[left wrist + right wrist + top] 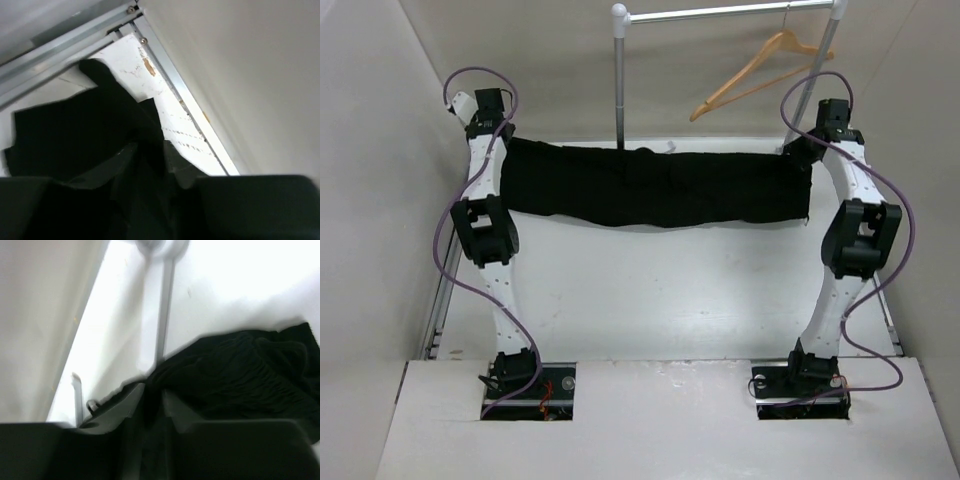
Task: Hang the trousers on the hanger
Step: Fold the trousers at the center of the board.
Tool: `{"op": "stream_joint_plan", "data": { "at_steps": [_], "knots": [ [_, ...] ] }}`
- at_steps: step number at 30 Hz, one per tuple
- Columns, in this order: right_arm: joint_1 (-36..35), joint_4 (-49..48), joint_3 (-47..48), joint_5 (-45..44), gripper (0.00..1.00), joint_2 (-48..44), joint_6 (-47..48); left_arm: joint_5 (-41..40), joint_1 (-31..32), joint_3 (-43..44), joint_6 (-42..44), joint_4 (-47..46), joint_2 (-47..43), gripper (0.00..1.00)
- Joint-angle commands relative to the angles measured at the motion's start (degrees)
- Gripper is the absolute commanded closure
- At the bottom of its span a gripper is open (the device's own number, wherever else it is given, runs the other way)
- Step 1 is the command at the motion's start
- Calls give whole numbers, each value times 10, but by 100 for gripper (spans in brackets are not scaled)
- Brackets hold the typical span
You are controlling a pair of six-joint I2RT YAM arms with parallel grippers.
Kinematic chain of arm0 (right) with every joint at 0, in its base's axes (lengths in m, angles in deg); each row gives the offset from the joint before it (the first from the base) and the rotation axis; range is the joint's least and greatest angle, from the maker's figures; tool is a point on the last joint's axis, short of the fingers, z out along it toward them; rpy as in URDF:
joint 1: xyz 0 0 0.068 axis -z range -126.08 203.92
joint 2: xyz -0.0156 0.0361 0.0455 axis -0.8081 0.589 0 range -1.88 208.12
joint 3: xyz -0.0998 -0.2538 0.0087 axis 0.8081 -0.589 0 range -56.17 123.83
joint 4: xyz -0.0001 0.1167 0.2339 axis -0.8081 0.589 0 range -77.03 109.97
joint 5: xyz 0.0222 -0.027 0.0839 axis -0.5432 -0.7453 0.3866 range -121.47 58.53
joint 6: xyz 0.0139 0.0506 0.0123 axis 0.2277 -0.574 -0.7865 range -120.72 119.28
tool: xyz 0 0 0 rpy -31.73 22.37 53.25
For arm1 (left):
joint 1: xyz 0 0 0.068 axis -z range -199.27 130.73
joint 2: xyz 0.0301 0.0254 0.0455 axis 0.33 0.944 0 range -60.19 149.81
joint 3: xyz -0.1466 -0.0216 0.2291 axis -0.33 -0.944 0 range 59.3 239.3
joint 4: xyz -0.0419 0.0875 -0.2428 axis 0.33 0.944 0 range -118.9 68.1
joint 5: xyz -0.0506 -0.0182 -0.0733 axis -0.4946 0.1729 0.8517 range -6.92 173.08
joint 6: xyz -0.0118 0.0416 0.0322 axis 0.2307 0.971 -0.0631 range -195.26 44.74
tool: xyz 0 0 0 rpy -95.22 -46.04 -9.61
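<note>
The black trousers (655, 188) lie stretched out left to right across the far part of the table. My left gripper (492, 140) is shut on their left end, and the left wrist view shows black fabric (75, 135) pinched between the jaws. My right gripper (807, 150) is shut on their right end, with gathered fabric (240, 375) between the jaws in the right wrist view. The light-brown wooden hanger (760, 75) hangs tilted from the grey rail, behind and above the trousers' right part.
The grey clothes rail (730, 12) runs across the back on two uprights (620, 90); one upright shows in the right wrist view (162, 315). White walls close in on both sides. A metal table edge rail (170, 80) runs beside the left gripper.
</note>
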Motion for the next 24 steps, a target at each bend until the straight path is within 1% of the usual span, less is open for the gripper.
{"op": "stream_joint_plan", "data": {
  "at_steps": [1, 2, 4, 6, 8, 11, 12, 13, 15, 16, 17, 18, 20, 22, 23, 24],
  "knots": [
    [17, 49, 103, -28, 61, 53, -6, -4, -9, 37, 7, -46, 16, 66],
    [13, 53, 115, -34, 54, 60, -6, -1, -8, 30, 7, -50, 14, 58],
    [3, 43, 114, -46, 44, 52, -2, 2, -12, 3, 10, -55, -10, 49],
    [-3, 36, 104, -46, 39, 33, 5, 2, -22, -60, 15, -60, -61, 44],
    [-15, 22, 63, -50, 37, -7, 17, -1, -32, -157, 11, -73, -127, 43],
    [-36, -49, -75, -56, 36, -103, 37, 9, -38, -362, -18, -121, -243, 42],
    [-40, -79, -130, -54, 39, -137, 36, 23, -38, -423, -28, -140, -272, 41],
    [-41, -104, -180, -48, 44, -165, 33, 40, -38, -473, -37, -159, -294, 40],
    [-41, -144, -266, -28, 68, -216, 27, 92, -41, -561, -63, -198, -324, 37],
    [-42, -163, -306, -20, 77, -238, 25, 121, -44, -592, -74, -219, -332, 35],
    [-42, -180, -339, -15, 79, -256, 23, 146, -49, -619, -87, -242, -338, 34],
    [-42, -198, -369, -12, 78, -271, 24, 167, -53, -641, -101, -268, -341, 28],
    [-33, -216, -407, -7, 69, -283, 22, 197, -59, -673, -121, -328, -345, 0],
    [-7, -223, -438, 0, 48, -288, 16, 211, -59, -688, -130, -373, -342, 0],
    [6, -227, -452, 2, 39, -289, 14, 211, -59, -689, -130, -381, -337, 0],
    [16, -234, -463, 4, 34, -288, 13, 210, -59, -687, -130, -388, -327, 0]
  ]
}}
